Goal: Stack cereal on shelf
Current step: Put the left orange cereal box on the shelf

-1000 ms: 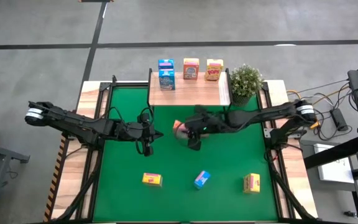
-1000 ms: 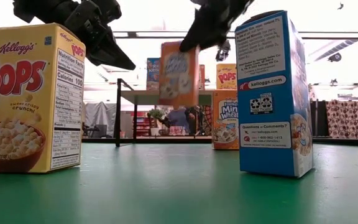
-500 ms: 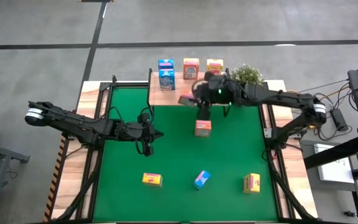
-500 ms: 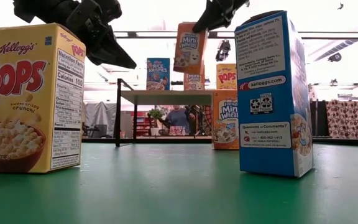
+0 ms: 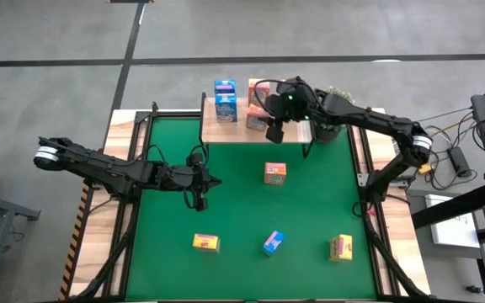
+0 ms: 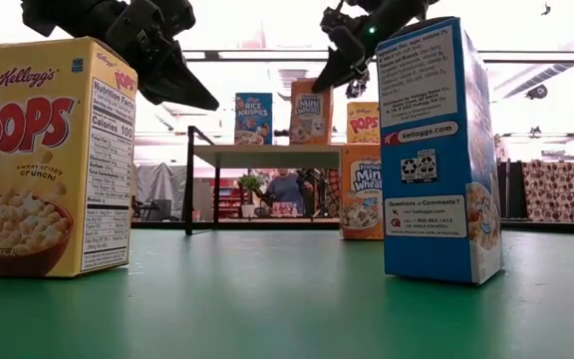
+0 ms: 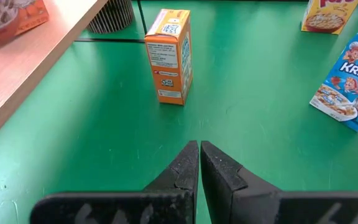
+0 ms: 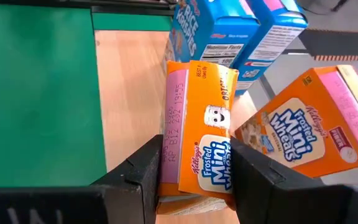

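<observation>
Right gripper [image 8: 194,174] pinches an orange cereal box [image 8: 197,134] over the wooden shelf [image 5: 242,128]; left gripper [image 7: 199,163], fingers pressed together, hangs over the green mat [image 5: 234,210]; bare grey floor lies behind.

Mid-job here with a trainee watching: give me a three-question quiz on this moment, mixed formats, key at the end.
1. True or false: the right hand holds an orange Mini-Wheats box over the shelf.
2. How many cereal boxes stand on the green mat in the high view? A) two B) four C) six
3. Fill in: the left hand hovers over the mat with its fingers ____.

Key: 1 true; 2 B; 3 shut
</observation>
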{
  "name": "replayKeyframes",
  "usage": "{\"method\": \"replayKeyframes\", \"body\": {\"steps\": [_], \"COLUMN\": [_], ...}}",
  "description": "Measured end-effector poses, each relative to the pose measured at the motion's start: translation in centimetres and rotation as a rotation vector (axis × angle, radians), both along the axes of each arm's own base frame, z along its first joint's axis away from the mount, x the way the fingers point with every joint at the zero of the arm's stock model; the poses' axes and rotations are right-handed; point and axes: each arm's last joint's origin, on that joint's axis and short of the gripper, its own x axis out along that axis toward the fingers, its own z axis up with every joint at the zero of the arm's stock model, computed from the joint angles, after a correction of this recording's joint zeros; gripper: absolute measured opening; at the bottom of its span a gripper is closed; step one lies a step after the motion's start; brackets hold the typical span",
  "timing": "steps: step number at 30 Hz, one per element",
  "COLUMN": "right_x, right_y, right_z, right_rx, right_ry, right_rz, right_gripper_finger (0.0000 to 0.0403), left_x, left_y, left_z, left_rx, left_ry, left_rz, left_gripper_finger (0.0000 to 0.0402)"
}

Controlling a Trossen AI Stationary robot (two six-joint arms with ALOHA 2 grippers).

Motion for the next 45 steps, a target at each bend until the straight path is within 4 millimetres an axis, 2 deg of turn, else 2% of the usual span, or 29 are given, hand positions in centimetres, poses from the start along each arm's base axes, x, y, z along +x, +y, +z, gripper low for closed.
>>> {"method": "replayKeyframes", "body": {"steps": [12, 30, 39, 45], "right_x": [0.4, 0.5, 0.6, 0.2], "right_y": [-0.4, -0.4, -0.5, -0.1], "right_z": [-0.3, -0.8, 0.8, 3.4], "right_rx": [0.011, 0.047, 0.036, 0.083], "right_ry": [-0.012, -0.004, -0.05, -0.085], "right_rz": [0.02, 0.008, 0.001, -0.033], "right_gripper_finger": [0.0143, 0.0203, 0.0211, 0.021], "left_x": [0.0, 0.1, 0.1, 0.1], "left_y": [0.0, 0.0, 0.0, 0.0], "left_z": [0.1, 0.1, 0.1, 0.2], "left_rx": [-0.001, -0.002, -0.002, -0.002], "left_ry": [-0.007, -0.011, -0.014, -0.018], "left_rz": [0.0, 0.0, 0.0, 0.0], "left_gripper_finger": [0.0, 0.0, 0.0, 0.0]}}
